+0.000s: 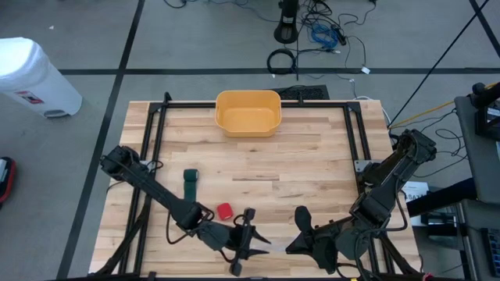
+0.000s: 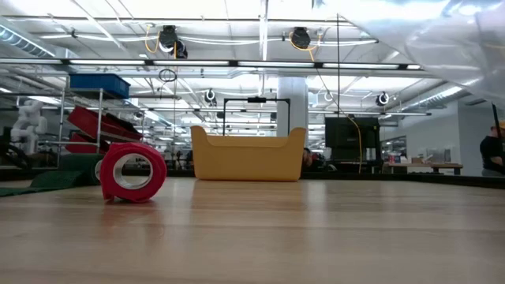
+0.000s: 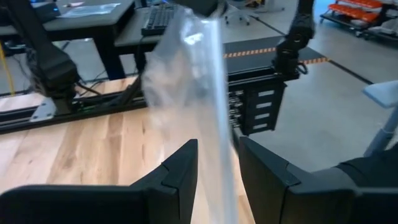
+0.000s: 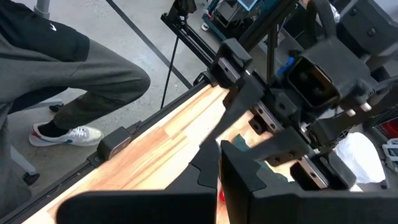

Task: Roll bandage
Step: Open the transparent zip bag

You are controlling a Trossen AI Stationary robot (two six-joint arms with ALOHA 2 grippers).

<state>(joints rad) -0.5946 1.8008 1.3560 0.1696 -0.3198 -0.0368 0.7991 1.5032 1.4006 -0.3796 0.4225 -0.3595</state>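
Observation:
A red bandage roll [image 1: 225, 211] stands on its edge on the wooden table [image 1: 312, 156], also seen in the low view [image 2: 132, 171]. A dark green bandage [image 1: 190, 183] lies flat to its left. Near the table's front edge my left gripper [image 1: 254, 236] and right gripper [image 1: 301, 222] face each other, both raised above the table. A clear plastic bag [image 3: 193, 81] stretches between them; it shows in the low view high at the right [image 2: 442, 39]. My left gripper [image 3: 217, 168] is part open around the bag. My right gripper [image 4: 219, 168] is shut. My left gripper has a bunched strip of the clear bag [image 3: 217, 149] between its two fingers, which come at it nearly level from the table's left. The bag is clear of the table and widens away from the fingers. My right gripper seems to hold the bag's far end [image 3: 200, 15], where the film runs up to a dark shape. Its own wrist view does not show the film between the shut fingers.
A yellow bin [image 1: 248, 112] stands at the middle of the table's far edge. Black frame rails [image 1: 355, 133] run along the table's sides. A seated person's leg and shoe [image 4: 62, 134] show beside the table. A white waste bin [image 1: 31, 74] stands on the floor at the far left.

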